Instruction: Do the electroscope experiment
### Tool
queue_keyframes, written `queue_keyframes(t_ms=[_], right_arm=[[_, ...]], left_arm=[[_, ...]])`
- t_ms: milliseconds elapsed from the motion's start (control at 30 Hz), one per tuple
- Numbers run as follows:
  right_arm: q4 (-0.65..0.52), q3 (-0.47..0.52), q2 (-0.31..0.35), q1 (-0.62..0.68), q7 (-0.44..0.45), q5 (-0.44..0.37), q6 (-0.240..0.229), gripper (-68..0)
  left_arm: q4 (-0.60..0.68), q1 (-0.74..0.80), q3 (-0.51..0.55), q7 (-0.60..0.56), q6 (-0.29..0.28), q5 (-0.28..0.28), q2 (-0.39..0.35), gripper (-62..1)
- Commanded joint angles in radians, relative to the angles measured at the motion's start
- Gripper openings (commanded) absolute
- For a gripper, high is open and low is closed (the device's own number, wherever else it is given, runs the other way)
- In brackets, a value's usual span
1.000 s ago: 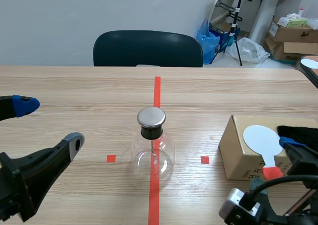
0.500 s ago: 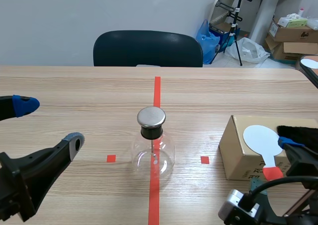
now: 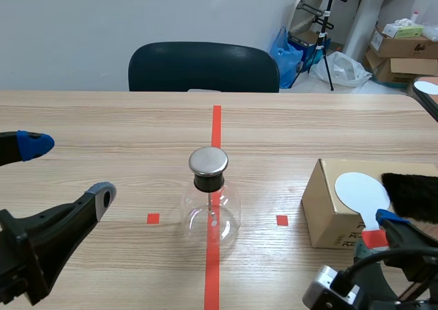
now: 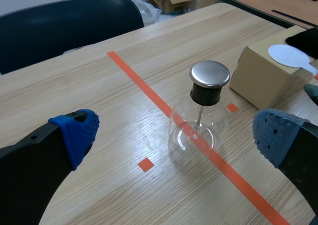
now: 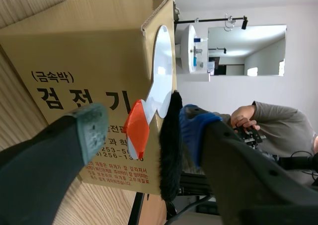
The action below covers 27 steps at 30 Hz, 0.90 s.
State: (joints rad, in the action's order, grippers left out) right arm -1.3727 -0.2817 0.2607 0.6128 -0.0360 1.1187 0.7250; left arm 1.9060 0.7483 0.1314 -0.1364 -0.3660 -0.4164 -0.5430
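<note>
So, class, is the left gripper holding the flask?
No: the left gripper is open and well apart from the flask, which stands free on the table.

Glass flask with metal cap at centre, cardboard box at its 3 o'clock bearing white paddle and black fur, left gripper spread open at 9 o'clock, dark chair at 12 o'clock

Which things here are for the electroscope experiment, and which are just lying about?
For the job:
clear glass flask electroscope with metal cap
round white paddle with orange-red handle
black furry cloth

Just lying about:
brown cardboard box under the paddle and cloth
dark chair behind the table
blue bag and cardboard boxes on the floor beyond
</note>
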Motion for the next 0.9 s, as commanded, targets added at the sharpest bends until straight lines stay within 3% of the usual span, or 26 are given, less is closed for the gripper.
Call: queue_keyframes(t_ms=[0,367,867], right_arm=[[-0.016,0.008,0.011,-0.003,-0.007,0.003,0.058,-41.5],[-0.016,0.008,0.011,-0.003,-0.003,0.003,0.058,-66.0],[-0.016,0.008,0.011,-0.003,-0.003,0.003,0.058,-66.7]], left_arm=[[0.018,-0.003,-0.006,-0.032,0.005,-0.007,0.005,1.4],[0.018,-0.003,-0.006,-0.02,0.005,-0.006,0.005,1.4],[0.018,-0.003,-0.006,0.024,0.005,-0.006,0.005,1.4]])
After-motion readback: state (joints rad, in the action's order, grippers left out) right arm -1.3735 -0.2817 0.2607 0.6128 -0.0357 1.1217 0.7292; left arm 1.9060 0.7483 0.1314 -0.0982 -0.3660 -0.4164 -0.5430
